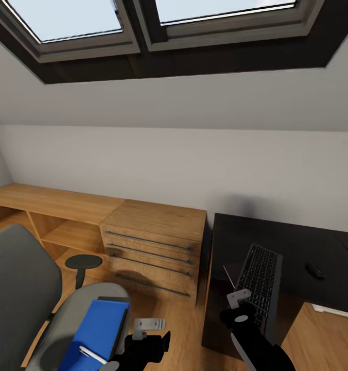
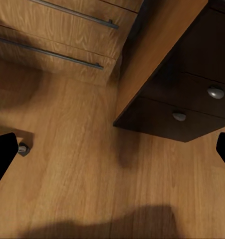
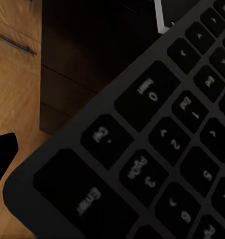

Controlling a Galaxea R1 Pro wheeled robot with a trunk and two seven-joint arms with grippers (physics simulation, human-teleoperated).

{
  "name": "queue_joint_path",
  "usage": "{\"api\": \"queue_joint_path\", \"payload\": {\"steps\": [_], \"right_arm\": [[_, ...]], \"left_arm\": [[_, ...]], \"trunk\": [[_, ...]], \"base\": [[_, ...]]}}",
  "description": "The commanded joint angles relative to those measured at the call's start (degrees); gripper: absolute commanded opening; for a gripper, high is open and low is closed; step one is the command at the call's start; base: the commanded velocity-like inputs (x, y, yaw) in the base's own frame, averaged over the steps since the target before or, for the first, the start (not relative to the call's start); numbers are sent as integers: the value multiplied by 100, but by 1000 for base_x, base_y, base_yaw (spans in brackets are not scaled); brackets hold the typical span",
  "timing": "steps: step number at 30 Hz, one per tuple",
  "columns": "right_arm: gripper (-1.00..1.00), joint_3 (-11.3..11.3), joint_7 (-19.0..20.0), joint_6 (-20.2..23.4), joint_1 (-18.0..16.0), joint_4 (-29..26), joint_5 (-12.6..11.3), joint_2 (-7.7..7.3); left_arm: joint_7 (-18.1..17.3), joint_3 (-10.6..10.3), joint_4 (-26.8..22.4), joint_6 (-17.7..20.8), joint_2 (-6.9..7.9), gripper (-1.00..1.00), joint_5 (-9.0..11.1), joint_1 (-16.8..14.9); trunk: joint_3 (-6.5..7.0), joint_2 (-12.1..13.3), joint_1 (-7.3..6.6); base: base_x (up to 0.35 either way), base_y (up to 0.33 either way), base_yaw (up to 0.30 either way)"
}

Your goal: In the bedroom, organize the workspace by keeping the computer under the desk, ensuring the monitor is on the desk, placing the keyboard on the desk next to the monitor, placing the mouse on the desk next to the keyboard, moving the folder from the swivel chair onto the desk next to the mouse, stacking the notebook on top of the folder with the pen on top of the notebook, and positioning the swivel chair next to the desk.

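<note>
**A:** What is on the swivel chair [image 1: 24, 293]?

**B:** The blue folder [image 1: 99, 330] lies on its grey seat. A slim white pen [image 1: 91, 354] lies on top, near the front. I cannot make out the notebook.

**A:** Where is the left gripper [image 1: 138, 342]?

**B:** Just beside the folder, over the wood floor [image 2: 77, 164]. Its wrist view shows its two black fingertips [image 2: 1, 157] far apart with nothing between them.

**A:** And the right gripper [image 1: 241, 309]?

**B:** It is at the near end of the keyboard [image 1: 259, 283], which sticks out past the edge of the black desk [image 1: 297, 242]. The keys look very close in its wrist view. I cannot tell if it grips the keyboard.

**A:** Anything else on the desk?

**B:** The little black mouse [image 1: 315, 270], off to the right of the keyboard. A light wooden chest [image 1: 153, 247] stands between the chair and desk.
</note>
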Motion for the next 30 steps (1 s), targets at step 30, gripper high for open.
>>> {"api": "queue_joint_path", "payload": {"steps": [30], "right_arm": [[100, 44, -53, 34, -5, -8, -19, -8]], "left_arm": [[50, -4, -10, 18, -1, 100, 61, -1]], "trunk": [[-6, -4, 0]], "base": [[-55, -2, 0]]}}
